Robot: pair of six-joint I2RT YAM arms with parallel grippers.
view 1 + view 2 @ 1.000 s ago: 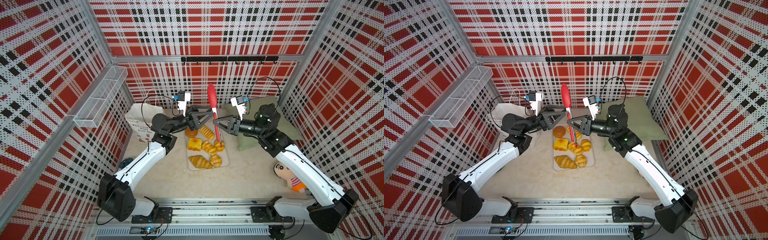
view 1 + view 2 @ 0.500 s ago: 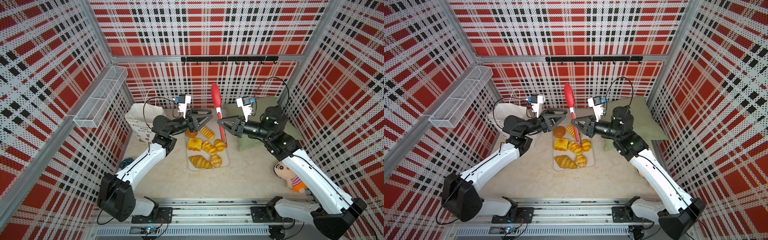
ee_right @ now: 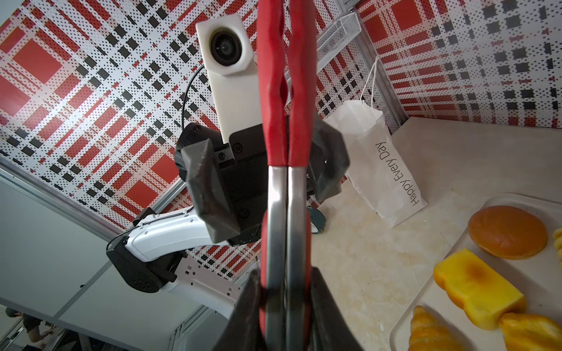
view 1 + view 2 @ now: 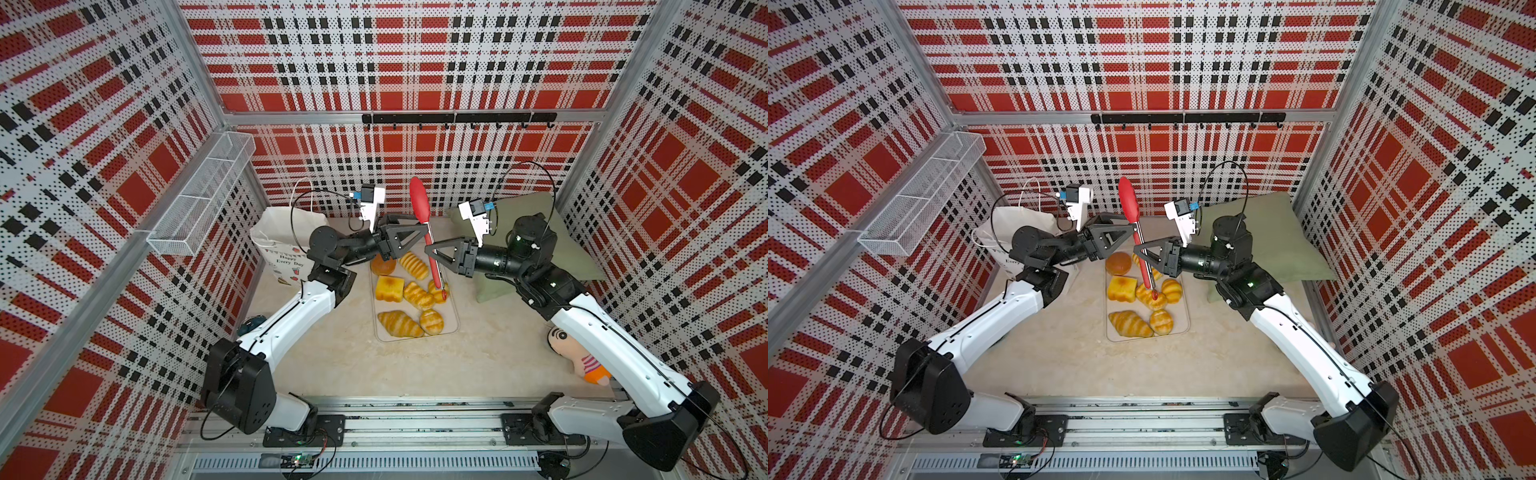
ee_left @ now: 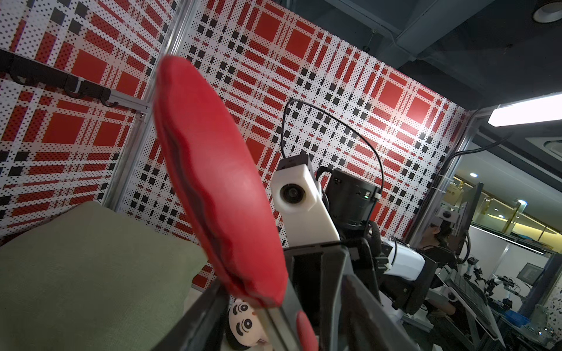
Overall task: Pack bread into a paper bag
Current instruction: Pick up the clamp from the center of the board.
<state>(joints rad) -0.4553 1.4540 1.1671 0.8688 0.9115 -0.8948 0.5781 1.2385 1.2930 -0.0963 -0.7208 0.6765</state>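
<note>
Paper bag [image 4: 276, 228] — far left by the wall, standing up, well apart from the tray [image 4: 452, 320]. Could tip over w/ a bump from the left arm near it; looks thin and light.

Next, left gripper [image 4: 420, 227]: fingers [image 3: 209, 194] spread wide, one each side of the tongs [image 4: 419, 203], not pinching. Closing crooked could knock the tongs sideways.

Bread [image 4: 409, 293] — all seven pcs lying on the clear tray in the middle, none seen in the bag.

Tongs held up over it, fat red ends pointing up, handle end down by a small roll. Prob. the wrong way round for grabbing. Letting go too soon = tongs falling on the bread, maybe pushing a roll off the tray.

Right gripper [image 4: 431, 251]: pinching the two metal legs of the tongs tight together. Both grippers very near each other, so risk of a bump.

Writing: only "Happy Every Day" on the bag's side, w/ small pics around it, too tiny to tell. No brand seen.
</note>
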